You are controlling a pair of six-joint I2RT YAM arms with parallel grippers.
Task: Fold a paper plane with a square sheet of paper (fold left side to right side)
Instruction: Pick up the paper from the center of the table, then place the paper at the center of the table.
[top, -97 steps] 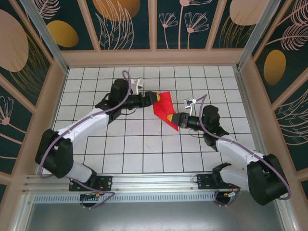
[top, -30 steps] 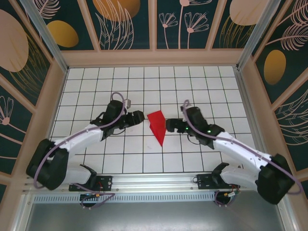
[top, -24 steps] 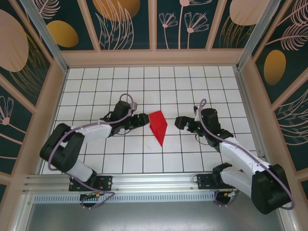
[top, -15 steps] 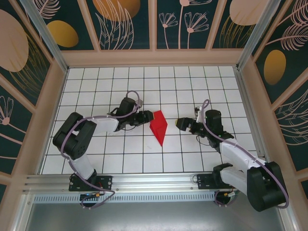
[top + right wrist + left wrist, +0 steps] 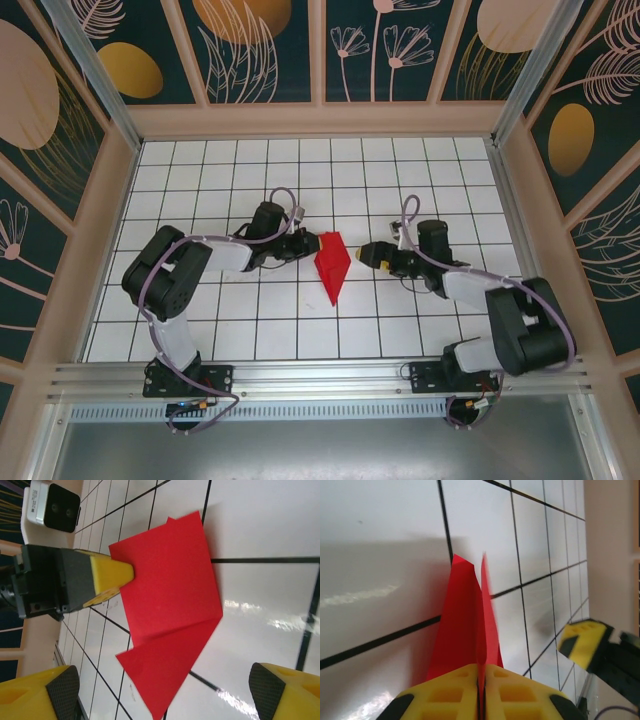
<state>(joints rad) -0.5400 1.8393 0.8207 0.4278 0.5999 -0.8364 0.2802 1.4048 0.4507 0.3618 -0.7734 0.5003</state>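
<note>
Plane [image 5: 331, 265] is lying mostly folded on the desk [image 5: 260, 320], left hand [image 5: 481, 680] clamping its left edge, right hand [image 5: 165, 687] gaping empty alongside, final creases likely remaining.

White gridded tabletop [image 5: 300, 330]; dark teal floral wall panels [image 5: 265, 50]; pale wood frame [image 5: 320, 120]; aluminium rail [image 5: 320, 375] near edge

Paper plane [image 5: 170, 605]: matt creased paper. Table [image 5: 260, 540]: glossy, smooth, reflective.

Red paper plane [image 5: 331, 265], yellow left gripper [image 5: 481, 690], white black-gridded table [image 5: 300, 320]
</note>
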